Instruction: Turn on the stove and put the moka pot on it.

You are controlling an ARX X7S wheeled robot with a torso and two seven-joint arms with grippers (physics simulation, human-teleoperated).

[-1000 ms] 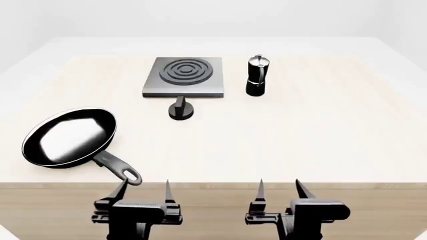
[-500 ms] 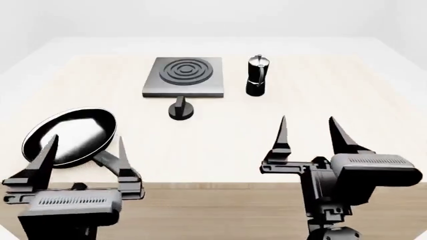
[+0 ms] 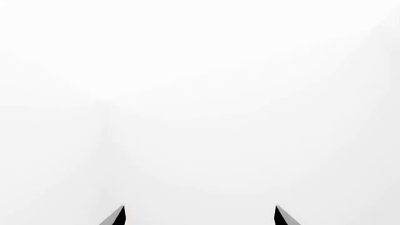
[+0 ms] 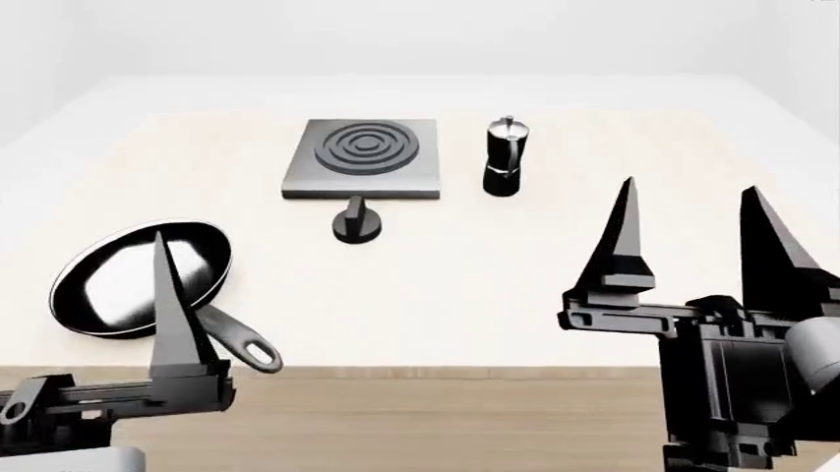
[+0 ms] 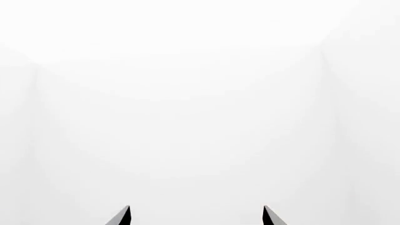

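While the head view shows the moka pot (image 4: 506,155) upright on the table (image 4: 434,275) just right of the stove (image 4: 362,158), with the knob (image 4: 356,222) in front of it, both wrist views show only white and 2 fingertips each. The right gripper (image 4: 686,202) is spread open and empty. The left gripper (image 3: 200,214), cut off in the head view, seems parted, near the frying pan (image 4: 140,277).

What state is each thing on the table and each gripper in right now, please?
Stove: flat on the table, burner bare.
Knob: on the table in front of the stove, untouched.
Moka pot: upright beside the stove, lid on.
Frying pan: flat on the table, empty.
Left gripper: open, holding nothing.
Right gripper: open, holding nothing.
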